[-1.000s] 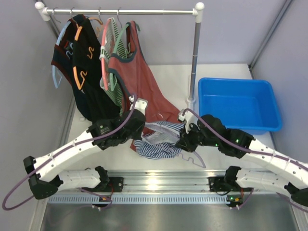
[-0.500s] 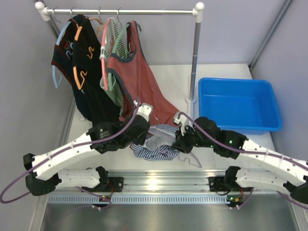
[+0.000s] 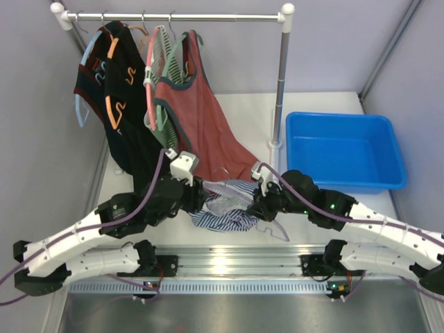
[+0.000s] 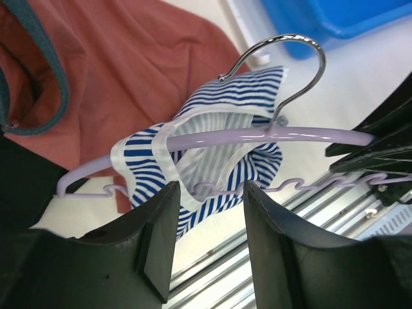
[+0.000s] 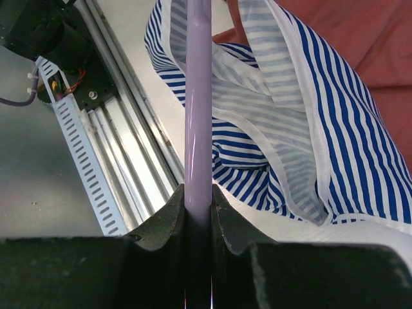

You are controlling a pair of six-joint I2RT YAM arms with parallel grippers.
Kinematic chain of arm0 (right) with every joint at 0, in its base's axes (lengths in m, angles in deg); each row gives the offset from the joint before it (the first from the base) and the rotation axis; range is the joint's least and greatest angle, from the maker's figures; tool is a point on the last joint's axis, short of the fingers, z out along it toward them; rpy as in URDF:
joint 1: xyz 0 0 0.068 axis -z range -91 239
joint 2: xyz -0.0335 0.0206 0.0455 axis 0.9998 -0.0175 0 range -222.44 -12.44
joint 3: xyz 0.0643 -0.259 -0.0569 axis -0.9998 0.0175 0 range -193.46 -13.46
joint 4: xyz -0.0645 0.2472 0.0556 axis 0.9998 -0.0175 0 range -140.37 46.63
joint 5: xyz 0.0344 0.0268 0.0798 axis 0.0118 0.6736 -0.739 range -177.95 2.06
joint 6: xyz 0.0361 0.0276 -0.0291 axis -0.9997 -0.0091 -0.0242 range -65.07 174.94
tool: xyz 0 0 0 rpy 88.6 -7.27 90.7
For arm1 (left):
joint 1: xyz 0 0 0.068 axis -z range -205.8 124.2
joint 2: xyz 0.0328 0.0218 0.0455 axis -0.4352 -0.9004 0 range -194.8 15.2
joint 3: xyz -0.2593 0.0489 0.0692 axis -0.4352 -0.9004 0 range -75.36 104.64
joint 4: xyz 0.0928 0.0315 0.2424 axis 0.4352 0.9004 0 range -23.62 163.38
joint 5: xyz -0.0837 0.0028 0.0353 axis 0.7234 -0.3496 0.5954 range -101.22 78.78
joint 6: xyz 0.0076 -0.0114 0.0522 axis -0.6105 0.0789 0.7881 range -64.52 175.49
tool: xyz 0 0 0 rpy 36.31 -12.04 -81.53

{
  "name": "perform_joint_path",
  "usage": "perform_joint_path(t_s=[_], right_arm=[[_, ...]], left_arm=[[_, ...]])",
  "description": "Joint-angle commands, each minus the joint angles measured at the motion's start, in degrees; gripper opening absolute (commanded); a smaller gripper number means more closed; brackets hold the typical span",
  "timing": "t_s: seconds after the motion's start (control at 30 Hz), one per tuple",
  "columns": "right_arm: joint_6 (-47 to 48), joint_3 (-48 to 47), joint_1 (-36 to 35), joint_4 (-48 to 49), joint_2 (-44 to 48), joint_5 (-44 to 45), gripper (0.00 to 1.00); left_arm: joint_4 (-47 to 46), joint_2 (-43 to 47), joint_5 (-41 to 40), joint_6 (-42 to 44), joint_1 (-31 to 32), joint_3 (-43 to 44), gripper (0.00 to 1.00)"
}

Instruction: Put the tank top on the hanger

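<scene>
The navy-and-white striped tank top [image 3: 223, 206] hangs bunched on the pale lilac hanger [image 3: 277, 229], low over the table's near middle. In the left wrist view the tank top [image 4: 222, 151] is threaded over the hanger's arm [image 4: 302, 134], below the metal hook [image 4: 293, 64]. My left gripper [image 4: 210, 187] is open just short of the fabric, nothing between its fingers; from above, the left gripper [image 3: 196, 198] is at the top's left edge. My right gripper [image 5: 197, 193] is shut on the hanger's arm [image 5: 197, 96], with the tank top [image 5: 309, 122] draped to its left.
A clothes rail [image 3: 173, 16] at the back carries dark garments [image 3: 121, 104] and a rust-red top [image 3: 201, 118] that hangs down behind the work area. The rack post [image 3: 281, 83] stands beside a blue bin [image 3: 343, 149]. A metal mounting rail [image 3: 222, 267] runs along the near edge.
My left gripper has opened, let go of the tank top and risen slightly. The right gripper has kept its hold on the hanger and shifted slightly left.
</scene>
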Motion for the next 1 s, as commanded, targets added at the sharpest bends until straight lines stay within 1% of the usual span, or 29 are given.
perform_joint_path(t_s=[0.0,0.13,0.37,0.6,0.8,0.9,0.97], right_arm=[[0.72,-0.50,-0.83,8.56,-0.13,-1.61,0.00],[0.71,-0.41,-0.83,10.58,-0.66,-2.05,0.00],[0.45,-0.50,-0.83,12.69,-1.98,-3.55,0.00],[0.63,-1.03,-0.75,13.04,-3.29,-4.08,0.00],[0.89,-0.85,-0.83,13.04,-3.47,-4.34,0.00],[0.72,-0.85,-0.83,13.40,-3.30,-4.51,0.00],[0.72,-0.94,-0.83,13.57,-3.38,-5.04,0.00]], left_arm=[[-14.31,3.38,1.47,2.01,0.29,-4.12,0.49],[-21.52,4.09,2.53,3.94,0.29,-8.69,0.50],[-29.61,3.38,1.21,6.23,0.56,-12.04,0.51],[-33.76,2.15,0.16,7.37,0.91,-14.41,0.51],[-34.99,3.12,-2.91,7.98,1.35,-15.64,0.50],[-34.91,2.07,-4.06,8.51,1.35,-16.34,0.50],[-37.18,1.80,-4.23,8.87,1.44,-17.40,0.50]])
